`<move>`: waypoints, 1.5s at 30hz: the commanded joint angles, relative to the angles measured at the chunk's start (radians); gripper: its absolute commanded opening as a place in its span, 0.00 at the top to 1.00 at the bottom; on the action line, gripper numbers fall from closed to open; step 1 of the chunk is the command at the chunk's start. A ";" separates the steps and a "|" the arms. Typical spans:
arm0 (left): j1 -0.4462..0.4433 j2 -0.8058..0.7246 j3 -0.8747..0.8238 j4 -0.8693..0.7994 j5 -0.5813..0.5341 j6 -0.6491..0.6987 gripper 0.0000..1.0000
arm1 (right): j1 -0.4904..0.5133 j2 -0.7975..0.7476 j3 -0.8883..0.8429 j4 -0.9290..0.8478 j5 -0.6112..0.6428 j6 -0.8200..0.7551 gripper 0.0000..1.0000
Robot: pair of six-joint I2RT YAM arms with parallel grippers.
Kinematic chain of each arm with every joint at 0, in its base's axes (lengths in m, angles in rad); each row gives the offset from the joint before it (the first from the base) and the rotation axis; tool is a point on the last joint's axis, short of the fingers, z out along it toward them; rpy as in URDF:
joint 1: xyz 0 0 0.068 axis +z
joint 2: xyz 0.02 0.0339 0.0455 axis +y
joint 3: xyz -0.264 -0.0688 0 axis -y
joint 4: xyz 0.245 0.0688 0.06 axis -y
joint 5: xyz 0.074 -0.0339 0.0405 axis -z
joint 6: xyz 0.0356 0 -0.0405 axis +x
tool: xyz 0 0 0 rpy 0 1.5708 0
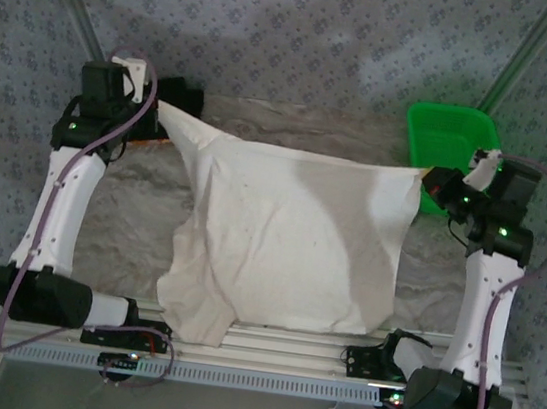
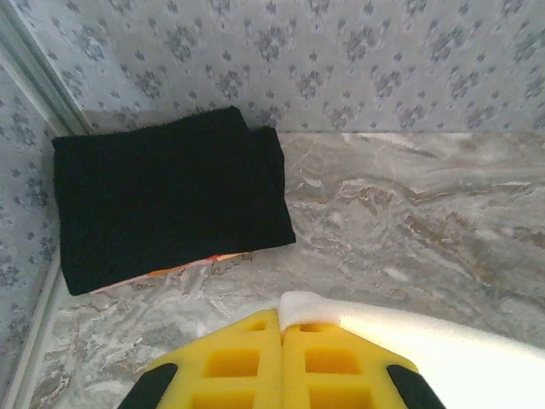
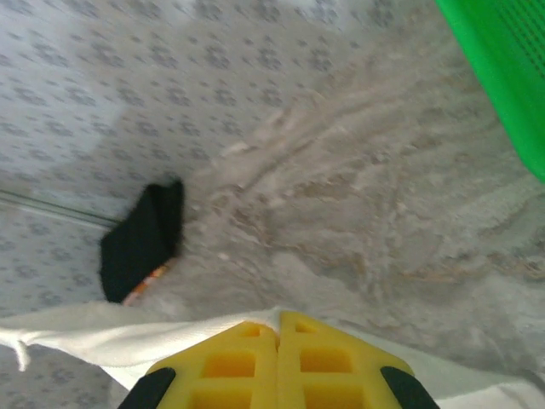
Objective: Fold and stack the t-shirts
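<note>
since both arms are busy with the same thing, the top view is the place to start: the cream t-shirt (image 1: 289,237) hangs stretched between them, its far edge running left to right. the left gripper (image 1: 162,106) is pressed together on one corner and the right gripper (image 1: 427,174) on the other. the rest of the cloth drapes back toward the arm bases, and its near hem spills over the metal rail (image 1: 285,345). the green basket (image 1: 450,127) sits at the far right, just behind the right gripper.

left wrist view: yellow fingers (image 2: 238,362) clamped tight, a white fold of the shirt pinched between them. straight ahead, in the far-left corner, is the black t-shirt (image 2: 170,200), already folded, with an orange bit (image 2: 183,268) peeking from under its near edge. so the left arm is clearly the nearer one to that pile, and i'd guess any stacking heads that way.

right wrist view: same deal, jaws squeezed on the cream cloth, the shirt's edge trailing off left, the black one small and well apart across the table (image 3: 358,187).

surface is grey-brown marbled and looks smooth. a blue-grey patterned backdrop (image 2: 341,60) closes in the far side and the left side.
</note>
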 commanded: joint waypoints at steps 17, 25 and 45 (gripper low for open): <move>-0.011 0.468 0.238 0.082 -0.122 0.053 1.00 | 0.127 0.605 0.279 0.077 0.577 -0.278 1.00; 0.032 0.208 0.268 -0.012 -0.191 -0.021 1.00 | 0.132 0.396 0.321 0.016 0.338 -0.240 1.00; 0.031 -0.200 0.646 -0.158 -0.329 0.038 1.00 | 0.148 -0.025 0.547 -0.167 -0.104 0.113 1.00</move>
